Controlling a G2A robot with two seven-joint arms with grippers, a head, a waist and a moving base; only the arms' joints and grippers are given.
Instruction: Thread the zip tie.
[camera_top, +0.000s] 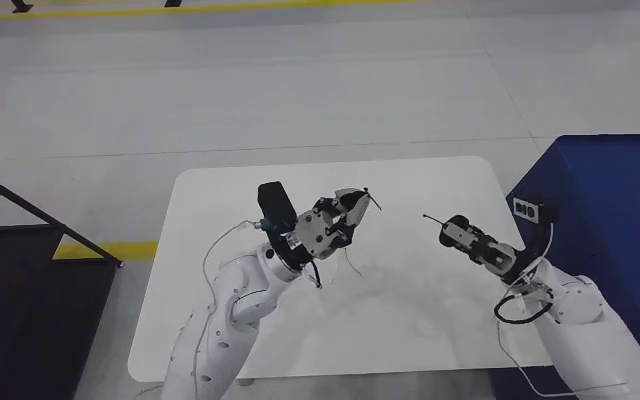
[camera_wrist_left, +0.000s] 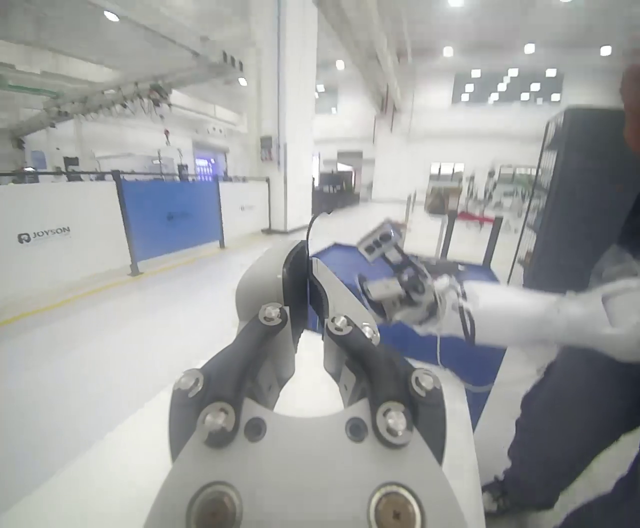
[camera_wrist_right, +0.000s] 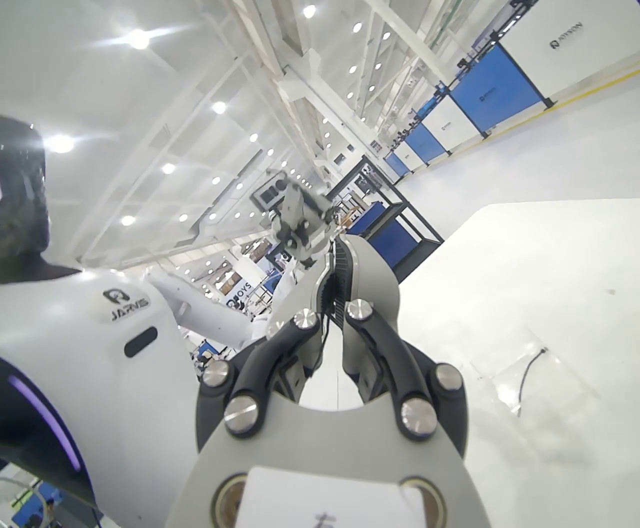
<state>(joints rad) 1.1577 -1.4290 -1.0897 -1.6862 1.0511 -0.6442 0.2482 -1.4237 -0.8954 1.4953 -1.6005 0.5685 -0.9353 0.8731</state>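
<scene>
- Two grippers, both clenched: the left gripper (camera_top: 354, 201) pinches one black zip tie (camera_wrist_left: 309, 235) above mid-table.
- The right gripper (camera_top: 442, 225), well right, pinches a second tie (camera_wrist_right: 338, 267).
- One third tie (camera_wrist_right: 530, 369) lies bagged on the table (camera_top: 420, 320).

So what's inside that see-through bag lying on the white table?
One thin, curved black zip tie shows through the clear bag, which lies flat on the table. Nothing else is visible in it. Whether the bag is sealed is too small to tell.
</scene>
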